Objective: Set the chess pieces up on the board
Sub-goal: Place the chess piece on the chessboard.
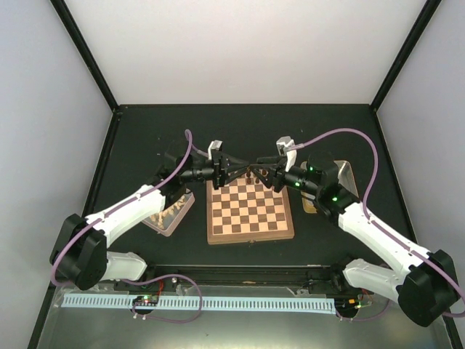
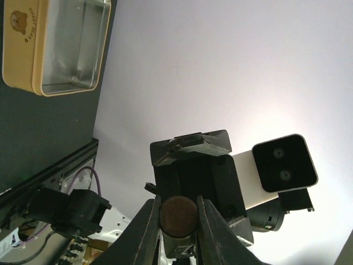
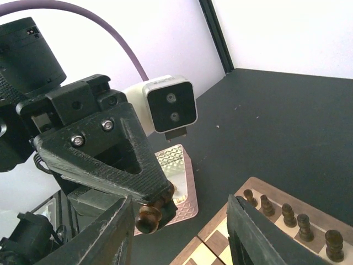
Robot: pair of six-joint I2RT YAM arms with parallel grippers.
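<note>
Gripping a dark chess piece, the left gripper has its jaws clenched tight on it, the piece's round end facing the wrist camera, above the far edge of the board. The right gripper faces it close by, jaws released and spread wide, holding nothing. Other chess pieces stand in a row along the board's far edge.

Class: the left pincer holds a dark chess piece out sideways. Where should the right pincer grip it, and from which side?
Grip the exposed knobbed end of the chess piece, probably head-on from the right. That end juts free beyond the tips of the left pincer, and the open right pincer faces it.
</note>
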